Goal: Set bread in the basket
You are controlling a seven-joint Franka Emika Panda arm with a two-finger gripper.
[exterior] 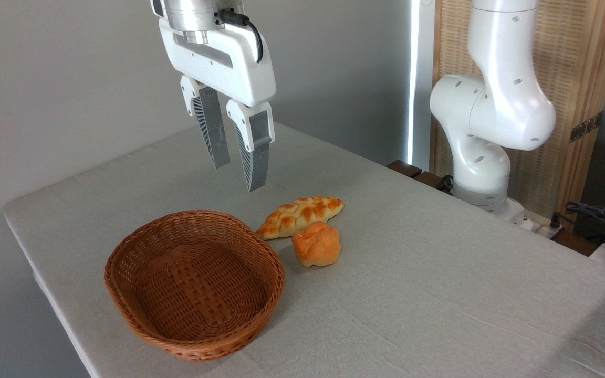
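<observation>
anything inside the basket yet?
No. The basket shows only bare woven floor; its near inner wall is hidden by the rim. The bun and braided loaf lie on the table, right of it.

No text, label, brand, number or sign is showing legibly anywhere in the camera view.
</observation>
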